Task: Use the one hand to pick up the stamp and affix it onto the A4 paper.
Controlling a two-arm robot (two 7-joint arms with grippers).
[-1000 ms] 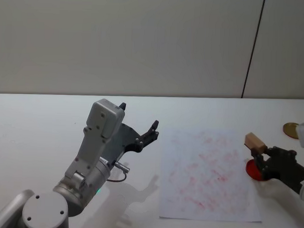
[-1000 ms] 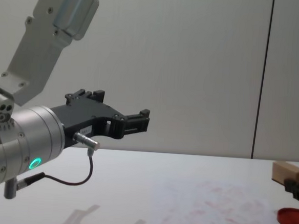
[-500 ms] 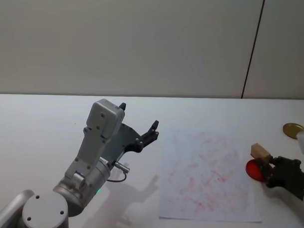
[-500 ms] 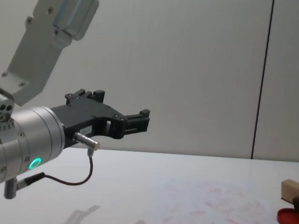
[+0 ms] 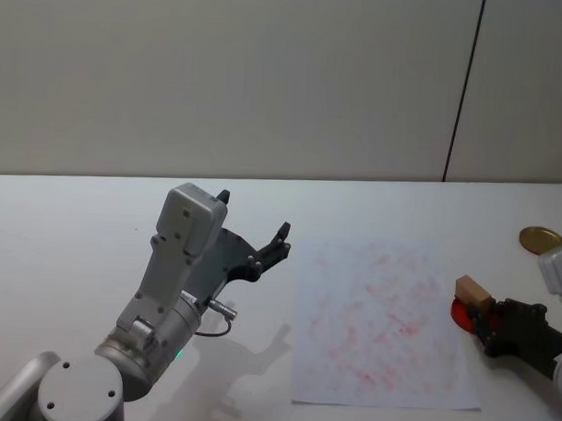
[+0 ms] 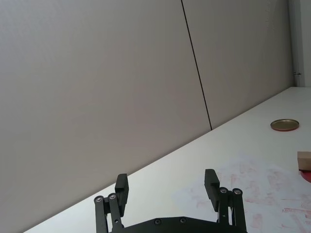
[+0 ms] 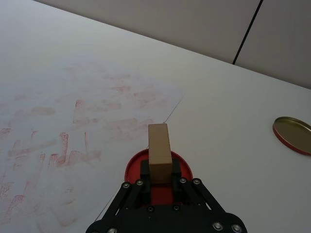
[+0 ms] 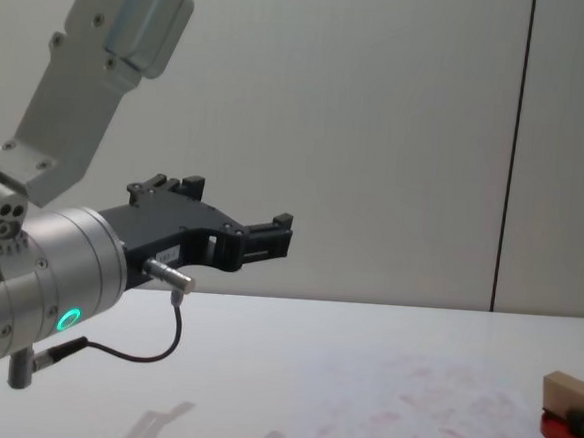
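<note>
Stamp (image 7: 159,153) clamped between the black fingers of the right pincer (image 7: 161,175), standing directly over the red ink pad (image 7: 158,179), lower end pressed down toward the pad's face. Red ink pad as the landmark: stamp right on top of it, right pincer just behind and around it, A4 paper (image 5: 381,320) lying just beside it on the robot's left, round brass-coloured lid (image 5: 541,240) farther back beyond it, apart from it.

Stamp: a small rectangular block of pale tan wood, plain smooth faces, squared edges, tilted slightly in the head view (image 5: 471,293). In the chest view, block (image 8: 569,390) sitting just above the pad's red rim.

A4 paper: flat white sheet, matte, covered in faint smeared red prints, some as short bars. Ink pad: flat, round, glossy red. Lid: shallow metal disc with a raised rim. Table (image 5: 68,231): smooth plain white.

Left pincer (image 5: 253,230) well apart from the ink pad, raised above the table on the far side of the paper, fingers spread wide with nothing between them; black plastic linkages on a silver cylindrical wrist with a green ring light.
</note>
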